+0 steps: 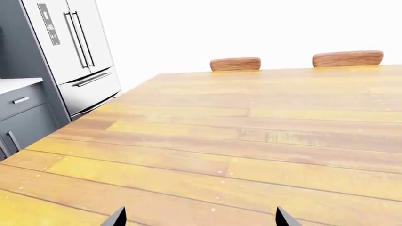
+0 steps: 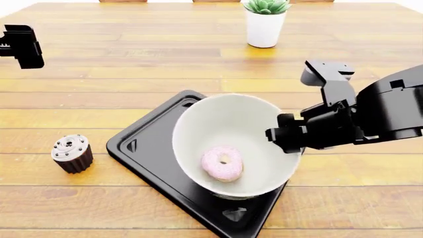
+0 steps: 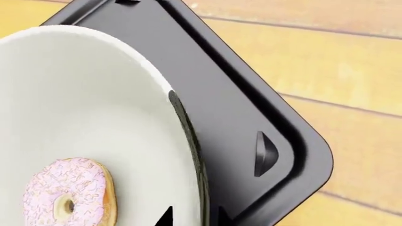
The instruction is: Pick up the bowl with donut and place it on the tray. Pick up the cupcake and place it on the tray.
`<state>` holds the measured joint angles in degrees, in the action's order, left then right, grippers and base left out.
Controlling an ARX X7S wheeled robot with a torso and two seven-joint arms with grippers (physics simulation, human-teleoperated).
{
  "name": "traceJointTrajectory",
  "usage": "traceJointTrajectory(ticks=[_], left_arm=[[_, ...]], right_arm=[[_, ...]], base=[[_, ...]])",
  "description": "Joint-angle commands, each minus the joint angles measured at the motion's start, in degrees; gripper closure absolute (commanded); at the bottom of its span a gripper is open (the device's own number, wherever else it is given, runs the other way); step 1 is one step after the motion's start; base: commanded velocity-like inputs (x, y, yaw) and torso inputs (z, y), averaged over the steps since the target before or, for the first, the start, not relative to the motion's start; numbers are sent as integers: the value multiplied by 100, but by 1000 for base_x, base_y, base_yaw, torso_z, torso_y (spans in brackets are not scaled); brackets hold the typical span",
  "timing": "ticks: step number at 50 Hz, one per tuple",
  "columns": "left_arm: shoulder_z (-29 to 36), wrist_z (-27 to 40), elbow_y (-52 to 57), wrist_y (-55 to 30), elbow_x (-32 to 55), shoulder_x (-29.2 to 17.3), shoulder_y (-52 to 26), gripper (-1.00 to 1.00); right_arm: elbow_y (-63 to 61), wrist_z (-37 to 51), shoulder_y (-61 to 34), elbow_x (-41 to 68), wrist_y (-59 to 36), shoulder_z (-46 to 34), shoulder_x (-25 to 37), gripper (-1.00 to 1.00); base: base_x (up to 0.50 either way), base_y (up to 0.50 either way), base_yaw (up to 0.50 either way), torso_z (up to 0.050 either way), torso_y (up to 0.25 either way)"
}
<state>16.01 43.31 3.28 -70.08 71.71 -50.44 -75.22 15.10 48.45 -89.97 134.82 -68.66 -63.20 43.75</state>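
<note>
Your left gripper (image 2: pixel 20 45) hangs above the far left of the yellow-brown plank table (image 2: pixel 99 89), gripping nothing; its wrist view shows two dark fingertips (image 1: pixel 116 217) set wide apart over bare wood, with a grey fridge (image 1: pixel 69 47) and two wooden chair backs (image 1: pixel 236 63) beyond. On the near left stands the small cupcake in a dark brown ridged wrapper (image 2: pixel 72 153), just left of the flat black square tray (image 2: pixel 142 148) and apart from it. The large off-white ceramic bowl (image 2: pixel 225 124) sits over the tray, tilted toward you, with the pink-iced ring donut (image 2: pixel 223 162) inside near its front. Your right gripper (image 2: pixel 289 140) is clamped on the bowl's right rim, fingers astride the wall. A white pot with a green plant (image 2: pixel 265 22) stands at the far side.
</note>
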Motion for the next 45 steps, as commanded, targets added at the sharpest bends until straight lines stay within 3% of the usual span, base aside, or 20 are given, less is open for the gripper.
traceJointTrajectory(ticks=[1,23,36,38,45], left_arm=[[-4,12,3,12,24,-25,17,-100],[-43,53,-8,-34,243,79,-52,-100],[85,191,25,-817,1032,274,-622,-100],[55,322,-51,-941,1264,328,-700,-100],[185,2039,-671,-1476,3483,331,-1149,-100]], right_arm=[[-63,-18,-77,148,-8,-22,16,-100],[-282,621,-1598,994,34,319,326,-100],[-196,490,-1671,375,-118,431,534,-100],[-197,491,-1677,337,-128,435,574,-100],[-334,510,-1601,245,-132,450,830,-100]], base=[[0,0,0,0,0],[0,0,0,0,0],[0,0,0,0,0],[0,0,0,0,0],[0,0,0,0,0]])
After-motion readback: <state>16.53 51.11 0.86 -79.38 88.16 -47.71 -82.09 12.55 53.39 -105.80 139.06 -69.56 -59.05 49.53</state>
